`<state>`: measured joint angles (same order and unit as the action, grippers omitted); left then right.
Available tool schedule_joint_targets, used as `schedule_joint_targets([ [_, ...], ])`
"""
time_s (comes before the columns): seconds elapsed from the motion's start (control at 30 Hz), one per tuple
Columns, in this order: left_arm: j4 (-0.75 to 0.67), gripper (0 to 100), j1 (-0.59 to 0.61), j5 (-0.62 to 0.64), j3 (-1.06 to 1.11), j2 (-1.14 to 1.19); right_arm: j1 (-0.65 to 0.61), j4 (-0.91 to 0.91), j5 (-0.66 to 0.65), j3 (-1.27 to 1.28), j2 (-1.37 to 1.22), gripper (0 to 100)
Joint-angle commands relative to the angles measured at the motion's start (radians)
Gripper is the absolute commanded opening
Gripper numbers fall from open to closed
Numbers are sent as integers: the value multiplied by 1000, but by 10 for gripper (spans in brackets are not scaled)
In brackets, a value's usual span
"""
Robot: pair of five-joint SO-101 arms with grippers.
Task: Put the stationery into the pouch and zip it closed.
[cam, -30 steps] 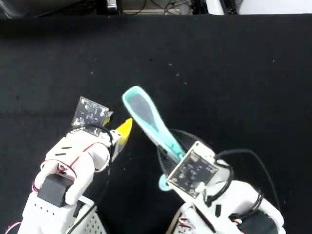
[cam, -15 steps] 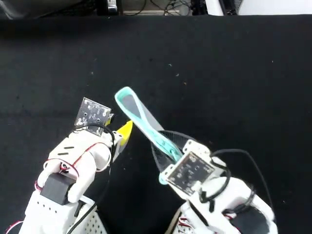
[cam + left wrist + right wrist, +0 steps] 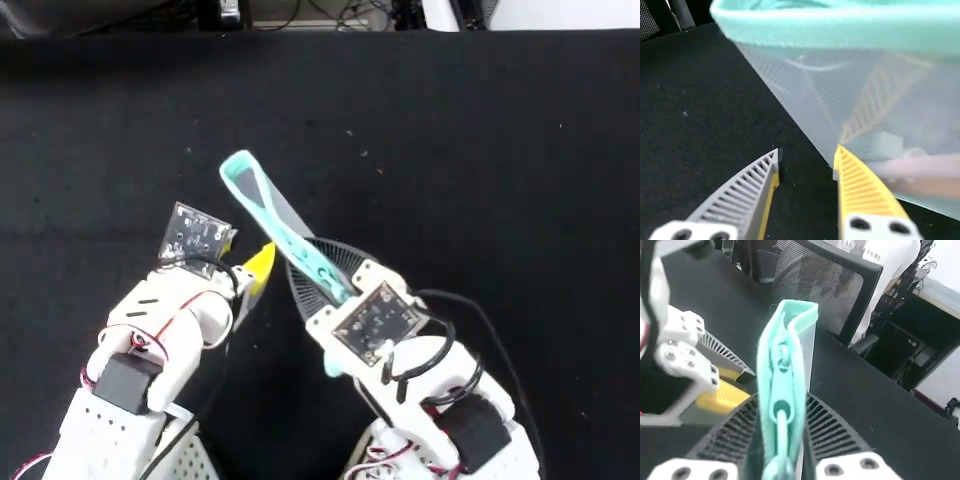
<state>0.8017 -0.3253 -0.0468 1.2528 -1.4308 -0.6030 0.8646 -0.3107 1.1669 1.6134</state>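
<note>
High view: a black cloth-covered table point(image 3: 480, 150) with two white robot arms at its near edge. Over the middle of the table, the right gripper point(image 3: 312, 268) clamps its black ribbed fingers on a long translucent mesh pouch with a mint-green zip band point(image 3: 262, 205). The pouch runs slantwise away from the gripper toward the table's far left. The left gripper point(image 3: 255, 275) sits just beside the pouch, on its left.

Left wrist view: the left gripper point(image 3: 805, 156) is partly open and holds nothing, with one grey ribbed finger and one yellow. The pouch point(image 3: 850, 85) hangs right ahead, its green band uppermost. The yellow fingertip is at the mesh wall, though contact is unclear. Blurred through the mesh are a pale block point(image 3: 883, 145) and a pinkish stick shape point(image 3: 927, 167).

Right wrist view: the pouch point(image 3: 790, 345) stands edge-on between the right gripper's point(image 3: 784, 407) fingers, its green zip pull point(image 3: 782, 412) close to them. The left gripper point(image 3: 747, 383) is near the pouch. A black mesh chair point(image 3: 825, 287) stands beyond the table.
</note>
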Motion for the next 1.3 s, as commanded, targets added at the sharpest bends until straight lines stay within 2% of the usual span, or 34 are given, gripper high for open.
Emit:
schedule_joint_targets([
  [0.0, -20, 190, -2, -2, -12, -20, -6, -201, 9, -1, -18, 31],
  [0.13, -15, 189, 39, -2, -19, -20, -5, -436, 11, 7, -38, 14],
  [0.27, -15, 188, 113, 6, -41, -20, -5, -503, 11, 2, -136, 12],
  [0.43, -17, 188, 160, 57, -50, -21, -5, -671, 15, -12, -346, 12],
  [0.57, -23, 188, 183, 83, -48, -21, -5, -744, 17, -12, -532, 12],
  [0.7, -23, 188, 182, 81, -41, -21, 2, -741, 14, 33, -619, 12],
  [0.77, -23, 188, 182, 81, -41, -21, 17, -674, 14, 50, -613, 15],
  [0.97, -57, 188, 174, 83, -8, -20, 32, -193, 11, -44, -521, 16],
  [1.07, -101, 188, 174, 83, 25, -20, 31, -60, 9, -105, -467, 20],
  [1.27, -115, 190, 134, 83, 47, -14, 38, 86, 9, -139, -410, 243],
])
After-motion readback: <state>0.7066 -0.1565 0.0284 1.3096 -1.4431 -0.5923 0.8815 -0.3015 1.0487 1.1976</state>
